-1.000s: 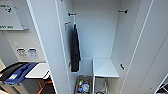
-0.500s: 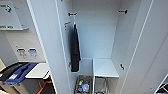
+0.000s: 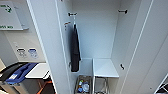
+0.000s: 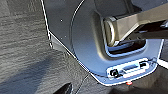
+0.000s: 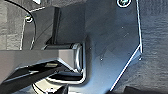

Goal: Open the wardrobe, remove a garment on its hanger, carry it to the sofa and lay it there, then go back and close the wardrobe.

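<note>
White wardrobe (image 3: 100, 37) stands open (black hooks inside); hand states: both open.

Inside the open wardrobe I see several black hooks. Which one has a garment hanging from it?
The hook on the left inner side, just below the top left hook. A long black garment hangs there; the top right hook and the lower right hook are bare.

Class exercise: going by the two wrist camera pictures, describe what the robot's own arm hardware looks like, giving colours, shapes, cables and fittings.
In the left wrist view, a wide dark plate with a pale edge carries a grey jointed bar, a thin black cable, a small connector fitting and a red dot. In the right wrist view, a similar dark plate has a round fitting at one corner, a grey bar and a black cable.
</note>
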### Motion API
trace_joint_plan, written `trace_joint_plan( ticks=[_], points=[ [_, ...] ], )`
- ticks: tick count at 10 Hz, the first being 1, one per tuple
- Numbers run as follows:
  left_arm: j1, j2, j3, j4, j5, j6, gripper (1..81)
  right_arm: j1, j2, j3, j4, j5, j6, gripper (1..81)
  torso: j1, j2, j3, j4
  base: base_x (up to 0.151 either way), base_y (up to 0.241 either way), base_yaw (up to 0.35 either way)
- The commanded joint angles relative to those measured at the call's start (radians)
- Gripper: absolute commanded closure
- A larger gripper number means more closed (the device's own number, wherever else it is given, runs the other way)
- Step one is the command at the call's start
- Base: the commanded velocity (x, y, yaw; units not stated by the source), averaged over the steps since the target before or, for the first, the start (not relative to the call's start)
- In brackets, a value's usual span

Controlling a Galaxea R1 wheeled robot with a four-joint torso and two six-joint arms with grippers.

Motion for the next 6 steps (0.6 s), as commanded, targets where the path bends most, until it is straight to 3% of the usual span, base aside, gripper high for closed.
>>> trace_joint_plan(
  ticks=[1,3,5,6],
  points=[
    [-0.064,-0.076,0.075,-0.446,-0.035,0.361,1.0,0.037,-0.077,0.12,-0.001,-0.053,0.001,1.0,0.0,0.0,0.0,0.0,0.0,0.0,0.0],
    [-0.1,-0.122,0.111,-0.425,-0.04,0.381,1.0,0.062,-0.171,0.256,0.005,-0.05,0.002,1.0,0.0,0.0,0.0,0.0,0.0,0.0,0.0],
    [-0.11,-0.251,0.32,-0.417,-0.06,0.38,1.0,0.082,-0.31,0.434,0.006,-0.039,0.002,1.0,0.0,0.0,0.0,0.0,0.0,0.0,0.0],
    [-0.113,-0.328,0.424,-0.419,-0.115,0.378,1.0,0.1,-0.381,0.519,0.006,-0.038,0.002,1.0,0.0,0.0,0.0,0.0,0.0,0.0,0.0]
  ],
)
